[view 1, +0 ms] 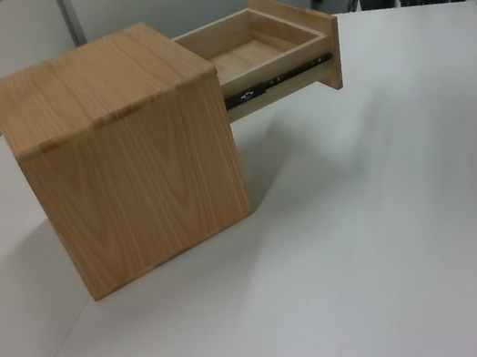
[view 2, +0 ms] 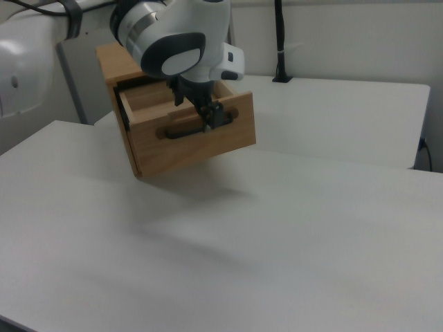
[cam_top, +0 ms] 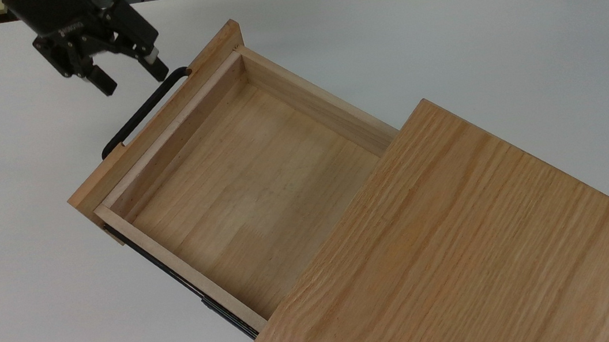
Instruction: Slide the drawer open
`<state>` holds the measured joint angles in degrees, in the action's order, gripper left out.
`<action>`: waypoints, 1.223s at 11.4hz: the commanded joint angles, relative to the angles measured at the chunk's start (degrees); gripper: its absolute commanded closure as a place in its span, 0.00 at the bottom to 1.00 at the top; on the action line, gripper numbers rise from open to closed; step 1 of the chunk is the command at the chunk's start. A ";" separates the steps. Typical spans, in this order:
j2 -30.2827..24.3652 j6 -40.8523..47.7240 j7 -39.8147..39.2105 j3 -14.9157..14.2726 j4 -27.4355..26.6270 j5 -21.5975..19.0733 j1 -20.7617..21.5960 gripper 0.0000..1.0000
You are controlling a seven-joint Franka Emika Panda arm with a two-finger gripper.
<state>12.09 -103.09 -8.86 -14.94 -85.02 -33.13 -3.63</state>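
Top view: drawer (cam_top: 242, 184) slid well out | gripper (cam_top: 129, 76) spread, off handle (cam_top: 143, 110) (you may judge it done).

Bright, even overhead light; a soft shadow lies on the white table (view 1: 391, 207) under the drawer (view 1: 278, 60).

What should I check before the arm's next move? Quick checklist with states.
1. Drawer slid well out of the cabinet: ok.
2. Gripper open, nothing between the fingers: ok.
3. Gripper off the handle, up and to the top view's left of it: ok.
4. Drawer inside bare: ok.
5. Table around the cabinet free for retreat: ok.
6. Drawer at full rail travel: cannot tell.
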 commanded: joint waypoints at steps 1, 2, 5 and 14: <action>-5.93 5.51 -0.90 -0.36 -1.64 1.57 -1.37 0.00; -7.51 7.45 0.67 -0.27 -1.55 4.45 -1.29 0.00; -12.00 14.12 9.71 0.43 -1.64 17.36 0.89 0.00; -13.94 12.39 3.86 16.86 -5.50 38.14 -1.37 0.00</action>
<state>0.04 -89.51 -0.49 -1.65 -87.80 3.95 -1.51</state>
